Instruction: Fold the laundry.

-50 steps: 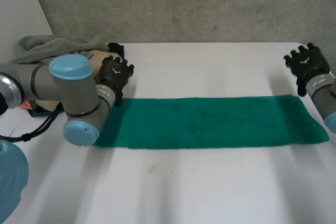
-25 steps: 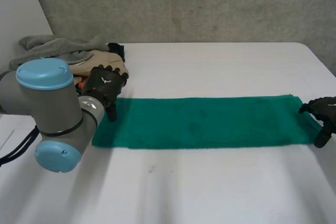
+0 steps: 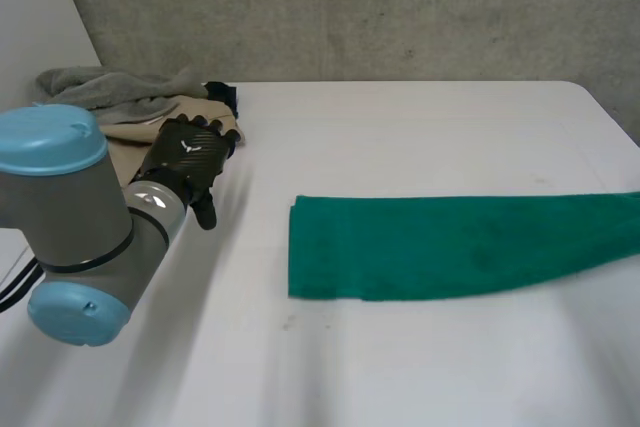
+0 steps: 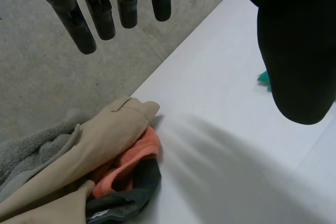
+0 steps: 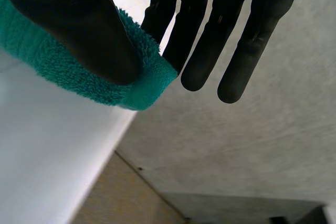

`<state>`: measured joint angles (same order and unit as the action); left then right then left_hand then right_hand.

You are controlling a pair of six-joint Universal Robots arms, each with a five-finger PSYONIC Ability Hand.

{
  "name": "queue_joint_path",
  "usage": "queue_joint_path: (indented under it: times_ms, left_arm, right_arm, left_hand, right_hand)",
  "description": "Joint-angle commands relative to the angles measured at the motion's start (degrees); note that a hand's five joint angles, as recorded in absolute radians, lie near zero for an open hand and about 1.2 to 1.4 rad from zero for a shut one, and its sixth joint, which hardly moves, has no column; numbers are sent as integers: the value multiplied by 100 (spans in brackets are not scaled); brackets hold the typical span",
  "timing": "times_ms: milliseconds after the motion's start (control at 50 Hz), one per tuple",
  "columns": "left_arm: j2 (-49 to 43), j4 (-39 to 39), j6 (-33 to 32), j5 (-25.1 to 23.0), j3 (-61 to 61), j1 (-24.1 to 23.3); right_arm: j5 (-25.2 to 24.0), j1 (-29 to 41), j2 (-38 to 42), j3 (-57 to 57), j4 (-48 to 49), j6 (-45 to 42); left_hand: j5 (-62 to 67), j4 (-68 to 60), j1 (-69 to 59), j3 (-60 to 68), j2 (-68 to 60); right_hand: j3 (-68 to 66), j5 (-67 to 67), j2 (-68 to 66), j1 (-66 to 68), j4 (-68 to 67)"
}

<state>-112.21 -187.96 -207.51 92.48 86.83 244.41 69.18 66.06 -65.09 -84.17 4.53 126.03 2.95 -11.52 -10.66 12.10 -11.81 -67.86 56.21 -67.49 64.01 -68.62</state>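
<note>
- Looks like a robot lab or test cell.
- Bare grey concrete wall [image 3: 350, 7] runs along the far edge of the table [image 3: 400, 367].
- The table is a plain white slab.
- Arm [image 3: 70, 217] with grey joints and light-blue caps reaches over the table.
- Laundry is out on the bench: a green towel [image 3: 450, 247] is held up at its right end by the right hand and a clothes pile [image 3: 110, 97] is heaped at the far left corner.

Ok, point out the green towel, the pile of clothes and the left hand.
green towel [image 3: 450, 247], head view, middle of the cloth.
pile of clothes [image 4: 105, 135], left wrist view, on the beige garment.
left hand [image 3: 190, 152], head view, back of the hand.
</note>
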Motion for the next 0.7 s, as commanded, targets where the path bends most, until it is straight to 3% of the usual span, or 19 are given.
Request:
queue_joint_path:
  times_ms: [20,160,260,340,440,460,520,540,600,620,700]
  left_arm:
    - [305,-39,0,7,273,28]
    - [595,-74,0,-2,519,2]
    - [674,-83,0,-2,659,2]
    - [665,-214,0,-2,800,2]
    - [656,-381,0,-2,906,-33]
    - [656,-408,0,-2,914,-33]
    - [621,-461,0,-2,914,-42]
    - [613,-478,0,-2,914,-51]
    - [613,-531,0,-2,862,-95]
    - [613,-531,0,7,844,-121]
    - [613,-557,-8,-2,800,-192]
  right_arm:
    - [-193,1610,-92,103,162,-237]
    - [-607,3701,-250,-55,750,-316]
    - [-800,5247,406,15,926,-377]
    - [-862,5856,988,50,971,-570]
    - [-774,6095,1349,50,979,-764]
    - [-757,6086,1323,33,988,-703]
    - [-625,6095,1192,24,988,-528]
    - [-433,6069,1052,-28,988,-266]
    - [-37,5788,665,-81,901,385]
    - [164,5456,359,-177,822,1014]
    - [307,4698,-197,-494,409,2380]
  left_hand:
    - [-295,152,66,-210,181]
    - [-295,152,66,-210,181]
    - [-295,152,66,-210,181]
    - [-295,152,66,-210,181]
    - [-295,152,66,-210,181]
    - [-295,152,66,-210,181]
    - [-295,152,66,-210,181]
    - [-295,152,66,-210,181]
    - [-295,152,66,-210,181]
    - [-295,152,66,-210,181]
    - [-295,152,66,-210,181]
  right_hand:
    - [-1214,1379,-1251,1599,-1138]
    - [-1214,1379,-1251,1599,-1138]
    - [-1214,1379,-1251,1599,-1138]
    - [-1214,1379,-1251,1599,-1138]
    - [-1214,1379,-1251,1599,-1138]
    - [-371,536,-407,756,-295]
    - [4783,-4619,4747,-4399,4860]
    - [5786,-5621,5749,-5401,5862]
    - [5786,-5621,5749,-5401,5862]
    - [5786,-5621,5749,-5401,5862]
    - [5786,-5621,5749,-5401,5862]
